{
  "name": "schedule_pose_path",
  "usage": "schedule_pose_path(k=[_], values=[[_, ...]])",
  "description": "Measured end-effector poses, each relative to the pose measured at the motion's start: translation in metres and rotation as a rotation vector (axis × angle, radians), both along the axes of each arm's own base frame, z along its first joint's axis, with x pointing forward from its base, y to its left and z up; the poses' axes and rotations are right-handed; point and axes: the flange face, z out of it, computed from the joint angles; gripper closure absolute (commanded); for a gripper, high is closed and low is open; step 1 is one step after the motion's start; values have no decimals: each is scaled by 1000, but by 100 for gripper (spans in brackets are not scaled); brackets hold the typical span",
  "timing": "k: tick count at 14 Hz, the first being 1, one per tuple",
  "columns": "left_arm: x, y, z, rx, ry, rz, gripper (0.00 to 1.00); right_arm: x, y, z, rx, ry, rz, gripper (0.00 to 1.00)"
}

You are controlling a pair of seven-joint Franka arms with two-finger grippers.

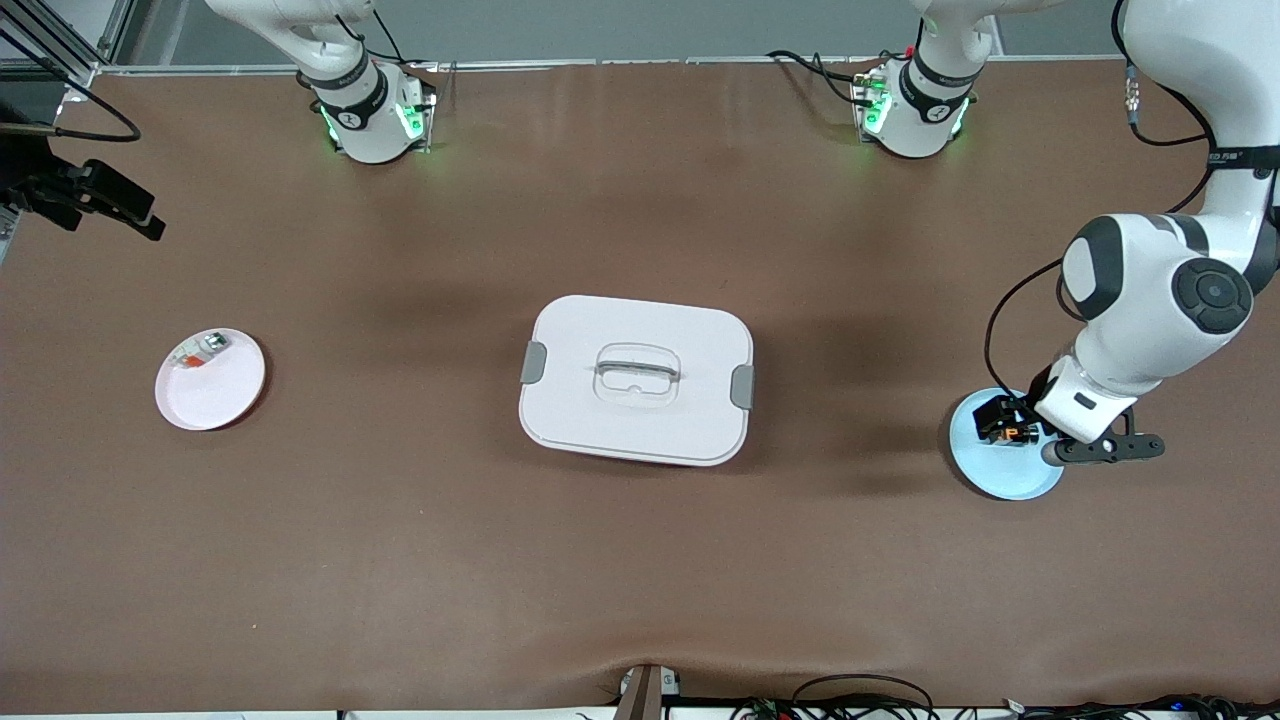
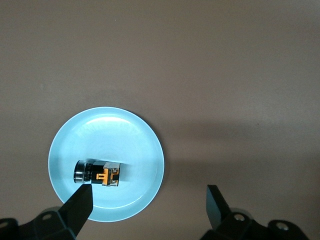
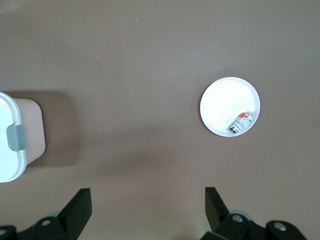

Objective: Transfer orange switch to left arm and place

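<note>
The orange switch (image 1: pixel 1011 433) (image 2: pixel 98 173) lies on its side on a round blue plate (image 1: pixel 1003 475) (image 2: pixel 125 135) at the left arm's end of the table. My left gripper (image 1: pixel 1030 415) (image 2: pixel 149 206) hangs open just above that plate. One of its fingers (image 2: pixel 79 206) is over the plate's rim beside the switch; the other is over bare table. The white box (image 1: pixel 636 380) (image 3: pixel 9 137) with grey clips stands in the table's middle. My right gripper (image 3: pixel 147 207) is open and holds nothing, high over bare table between the box and a pink plate (image 3: pixel 225 100); it is at the left edge of the front view.
The pink plate (image 1: pixel 215 390) at the right arm's end holds a small silver and red-orange part (image 1: pixel 200 352) (image 3: pixel 241 121). My black right gripper (image 1: pixel 95 195) juts in near that end. Cables run along the table edge nearest the front camera.
</note>
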Motion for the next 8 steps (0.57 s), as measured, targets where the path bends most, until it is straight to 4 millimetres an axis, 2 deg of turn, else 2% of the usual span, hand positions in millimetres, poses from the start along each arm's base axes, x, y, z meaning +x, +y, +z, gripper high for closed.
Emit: schedule_pose_path(k=[5,8], values=[[-2,1,37,6,-20,1,0,0,-5,0,0,1,-13,0],[-12,4,72,16,-6,0,0,0,-7,0,0,-1,-15,0]])
